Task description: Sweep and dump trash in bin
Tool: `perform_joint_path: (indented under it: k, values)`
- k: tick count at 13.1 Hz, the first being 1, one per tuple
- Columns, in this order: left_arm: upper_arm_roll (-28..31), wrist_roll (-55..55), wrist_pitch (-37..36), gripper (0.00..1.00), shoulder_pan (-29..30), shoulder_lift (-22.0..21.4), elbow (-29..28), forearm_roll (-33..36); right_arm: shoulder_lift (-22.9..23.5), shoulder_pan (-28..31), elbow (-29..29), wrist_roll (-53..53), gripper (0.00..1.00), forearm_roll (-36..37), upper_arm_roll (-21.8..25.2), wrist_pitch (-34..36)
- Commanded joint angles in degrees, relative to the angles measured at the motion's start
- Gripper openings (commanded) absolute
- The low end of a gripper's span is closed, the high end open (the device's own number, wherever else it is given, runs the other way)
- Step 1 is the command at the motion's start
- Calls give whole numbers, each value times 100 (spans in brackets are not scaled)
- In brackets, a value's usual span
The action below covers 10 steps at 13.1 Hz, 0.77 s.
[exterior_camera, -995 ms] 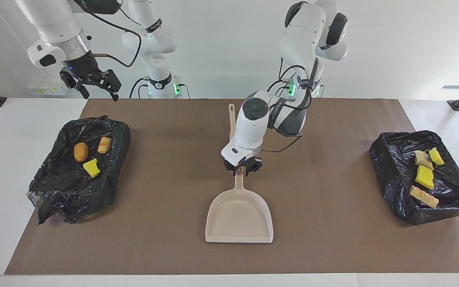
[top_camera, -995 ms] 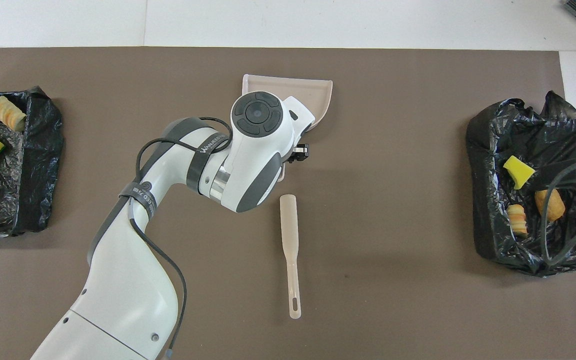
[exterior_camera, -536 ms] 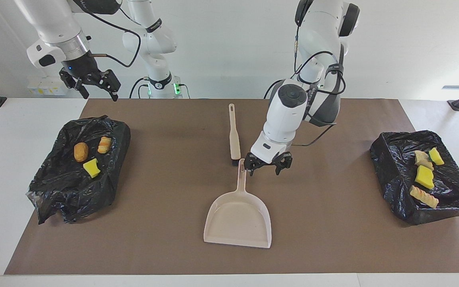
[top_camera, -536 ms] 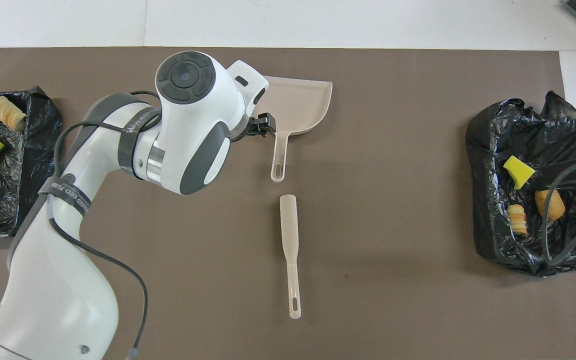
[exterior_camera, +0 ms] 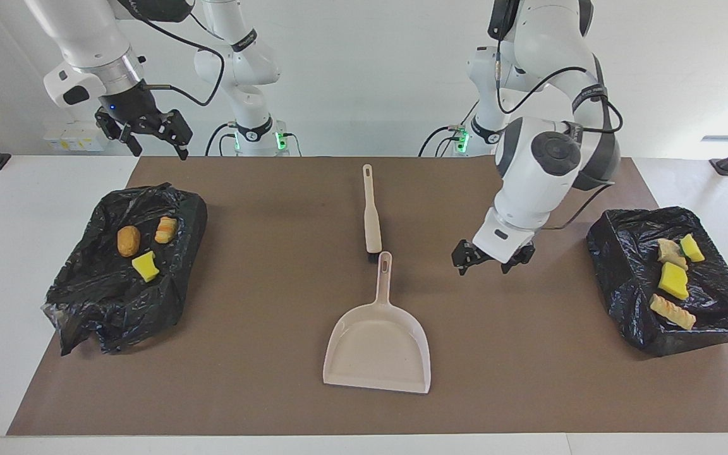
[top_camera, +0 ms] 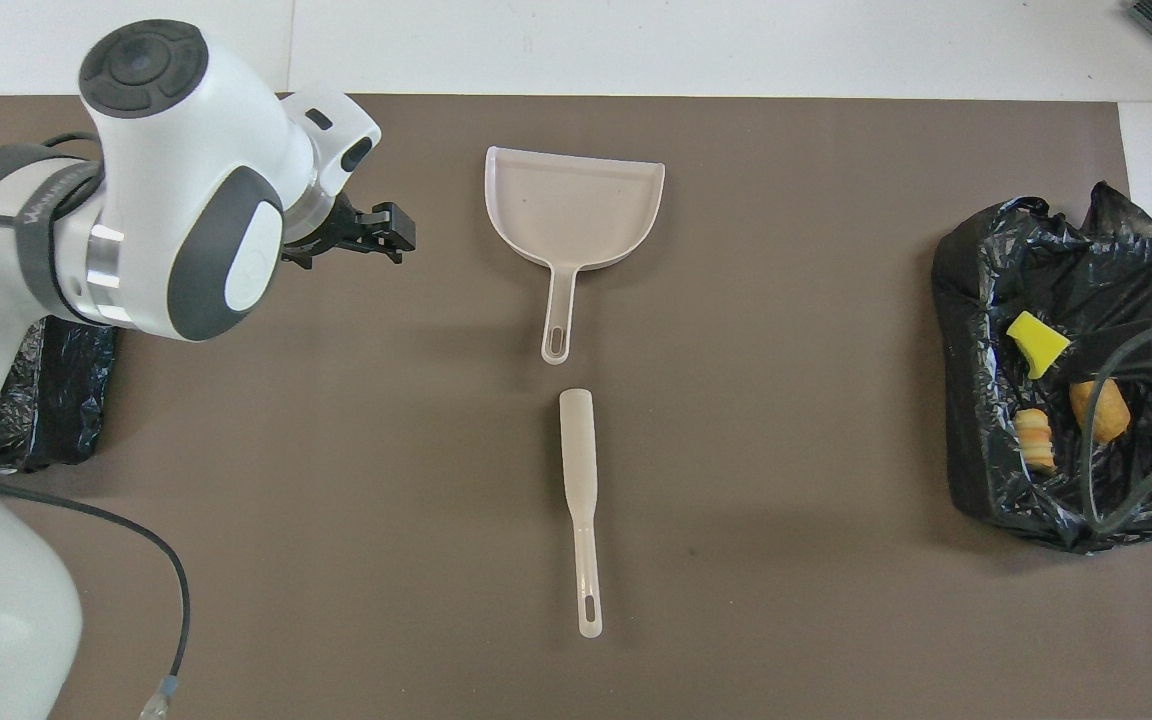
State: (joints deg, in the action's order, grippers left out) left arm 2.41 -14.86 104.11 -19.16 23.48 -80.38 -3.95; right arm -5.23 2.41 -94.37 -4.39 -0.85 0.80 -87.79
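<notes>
The beige dustpan (exterior_camera: 379, 349) (top_camera: 576, 205) lies flat on the brown mat (exterior_camera: 263, 354), its handle pointing toward the robots. Nothing holds it. The beige brush (exterior_camera: 371, 215) (top_camera: 579, 480) lies just nearer the robots, in line with that handle. My left gripper (exterior_camera: 485, 264) (top_camera: 386, 232) hangs open and empty well above the mat, between the dustpan handle and the bin (exterior_camera: 629, 265) at the left arm's end. That bin holds several trash pieces, among them a yellow sponge (exterior_camera: 674, 280). My right gripper (exterior_camera: 152, 142) waits open, high over the other bin (exterior_camera: 111, 303).
The bin at the right arm's end (top_camera: 976, 400) holds a brown bun (exterior_camera: 128, 241), a striped bread piece (exterior_camera: 165, 229) and a yellow sponge (exterior_camera: 145, 266) (top_camera: 1036, 342). Both bins are lined with crumpled black bags. In the overhead view the left arm covers most of its bin.
My left gripper opened, let go of the dustpan handle and swung away toward the bin at the left arm's end. The dustpan stays on the mat. The right arm has not moved.
</notes>
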Motion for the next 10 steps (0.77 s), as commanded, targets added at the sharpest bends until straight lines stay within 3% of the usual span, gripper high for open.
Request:
perform_joint_path:
  k: [1,5,10]
  values:
    - [-47,518,-399,100,447,-379,-127,-18,-127,40,-126,26,100,-73,-1,42]
    - [-47,923,-927,100,1010,-870,-232,-18,-127,58,-135,35,100,-64,-1,43]
    - [-39,1641,-1077,100,1309,-2022,-1181,61,-127,58,-135,35,100,-73,-1,43]
